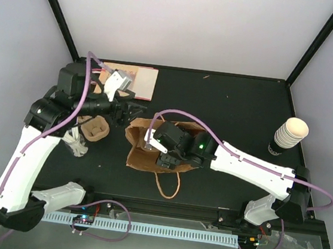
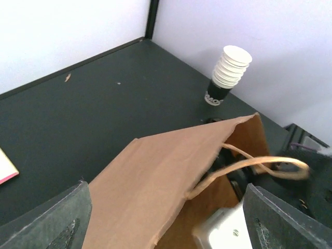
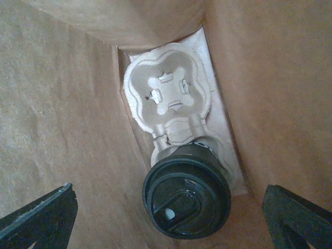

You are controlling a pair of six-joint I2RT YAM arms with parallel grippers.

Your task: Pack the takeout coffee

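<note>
The takeout coffee, seen from above as a round black lid, stands in a pale pulp tray at the bottom of the brown paper bag. My right gripper is inside the bag right above the lid, open, with both fingers well clear of the cup. In the top view the right gripper is sunk in the bag's mouth and hides the coffee. My left gripper is open at the bag's left side, its fingers wide on either side of the bag's upper wall. A paper handle loops free.
A nested stack of lidless cream cups stands at the right, seen too in the left wrist view as the cup stack. Another brown pulp tray lies left of the bag. A flat pink-edged stack lies at the back.
</note>
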